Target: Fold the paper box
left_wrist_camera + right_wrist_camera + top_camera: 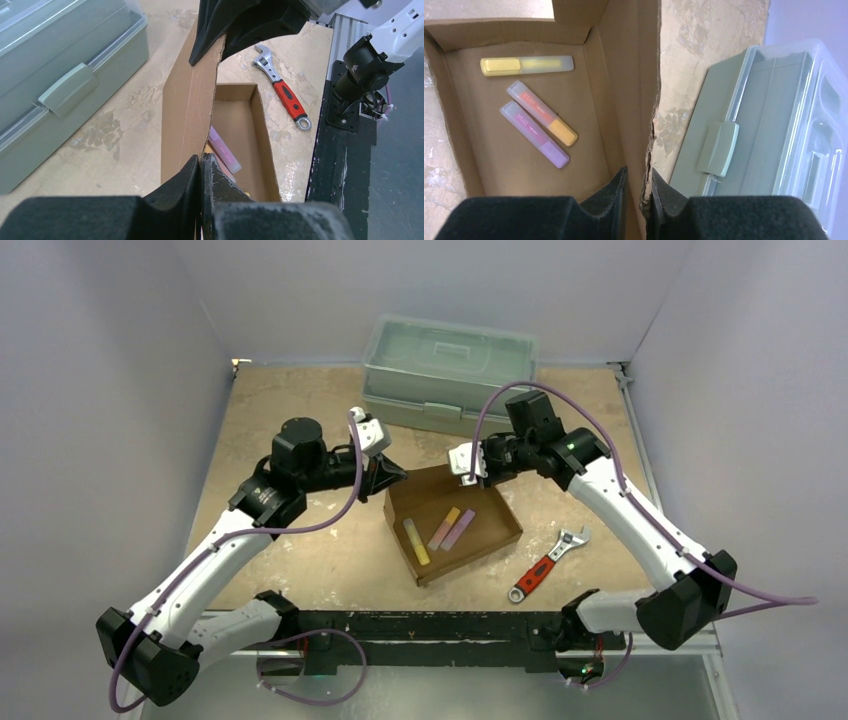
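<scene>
The paper box (455, 525) sits open at the centre of the table (290, 410). It holds 3 markers: a yellow highlighter (526, 65), an orange highlighter (541, 113) and a purple highlighter (534, 134). The left gripper (392, 478) and right gripper (468, 464) each pinch its upright far wall. From the box, a grey-green toolbox (450, 370) stands at 12 o'clock and an adjustable wrench (547, 563) lies at 4 o'clock.

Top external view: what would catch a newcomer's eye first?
The left tool and the right tool each pinch the back wall of the brown paper box in the middle. Three pastel highlighters lie inside it, and a red-handled wrench lies just to its right.
</scene>
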You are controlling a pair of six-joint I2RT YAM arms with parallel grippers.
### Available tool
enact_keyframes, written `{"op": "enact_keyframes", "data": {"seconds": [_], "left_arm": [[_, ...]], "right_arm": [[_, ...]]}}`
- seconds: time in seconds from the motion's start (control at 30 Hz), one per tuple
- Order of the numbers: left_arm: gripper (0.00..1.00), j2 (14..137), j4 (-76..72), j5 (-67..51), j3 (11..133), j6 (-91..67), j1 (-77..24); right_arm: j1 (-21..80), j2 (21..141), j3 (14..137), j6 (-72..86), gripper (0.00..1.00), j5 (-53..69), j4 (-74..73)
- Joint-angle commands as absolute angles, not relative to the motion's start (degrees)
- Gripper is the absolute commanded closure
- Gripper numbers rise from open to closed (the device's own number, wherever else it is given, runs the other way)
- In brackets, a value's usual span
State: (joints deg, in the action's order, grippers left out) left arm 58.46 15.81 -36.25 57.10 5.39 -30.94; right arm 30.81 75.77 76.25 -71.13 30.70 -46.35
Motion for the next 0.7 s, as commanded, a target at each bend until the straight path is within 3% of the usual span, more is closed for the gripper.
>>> {"op": "enact_keyframes", "data": {"seconds": [0.0,0.37,0.53,0.67], "left_arm": [[0.93,57.5,19.5,-34.1,56.4,3.0,-30.8],[0.57,53.3,14.8,-27.4,59.0,-6.6,-30.8],[0.51,47.7,16.1,-16.5,60.8,-10.0,-30.8],[0.52,39.5,21.3,2.5,58.4,-15.7,-30.8]], "right_arm": [[31.8,74.5,71.8,-70.3,0.79,28.6,-49.1],[31.9,72.4,67.5,-69.5,0.83,27.1,-47.6],[31.9,72.6,67.4,-69.4,0.84,26.8,-47.2],[31.9,73.4,68.1,-69.4,0.84,27.0,-47.1]]}}
